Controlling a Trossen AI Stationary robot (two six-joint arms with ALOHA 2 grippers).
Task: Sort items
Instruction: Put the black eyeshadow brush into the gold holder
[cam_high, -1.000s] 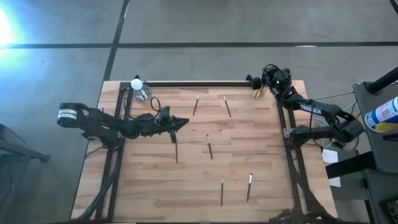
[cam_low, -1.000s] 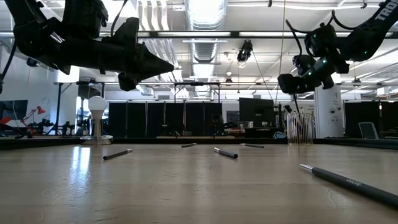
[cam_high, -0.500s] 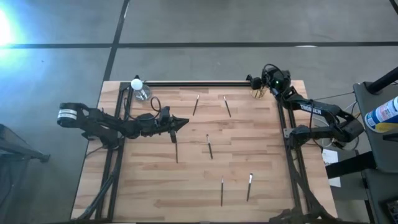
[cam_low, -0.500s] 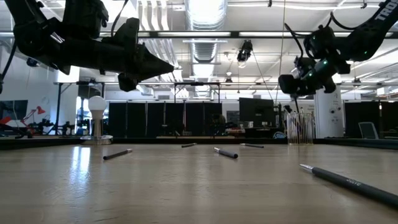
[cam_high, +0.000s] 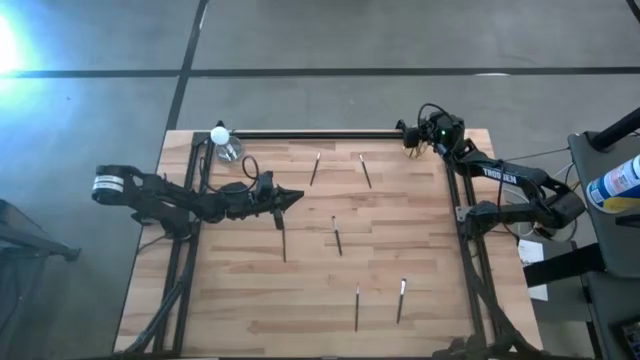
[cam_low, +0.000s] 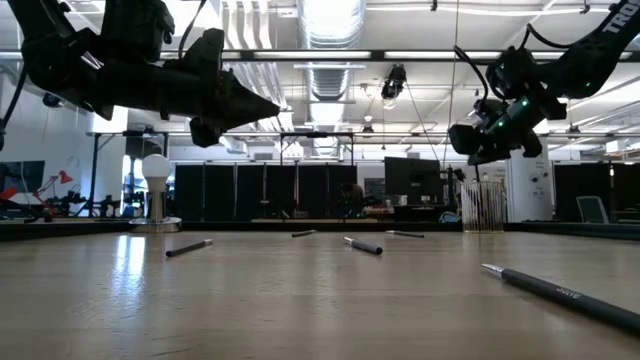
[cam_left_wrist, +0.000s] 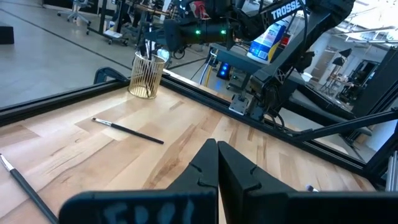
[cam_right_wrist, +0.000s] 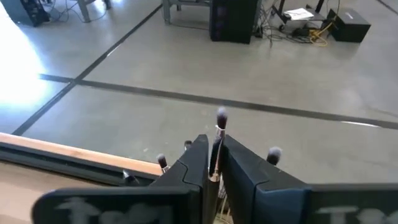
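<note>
Holding: right end effector (cam_right_wrist: 212, 163) pinches a thin bushy-tipped brush (cam_right_wrist: 220, 127) upright between its fingers, above the gold wire cup (cam_left_wrist: 147, 74) at the table's far right corner.
Cup contents: more brush tips (cam_right_wrist: 274, 154) stick up beside the held one.
Loose brushes: six lie scattered on the wooden table (cam_high: 250, 300); two near the far edge (cam_high: 315, 168), two mid-table (cam_high: 337, 236), two toward the near edge (cam_high: 401, 299).
Left end effector (cam_high: 296, 196): fingers pressed together, empty, hovering over the table's left-centre, near one mid-table brush (cam_high: 283, 240).
Far left corner: light bulb (cam_high: 219, 134) standing on the table.
</note>
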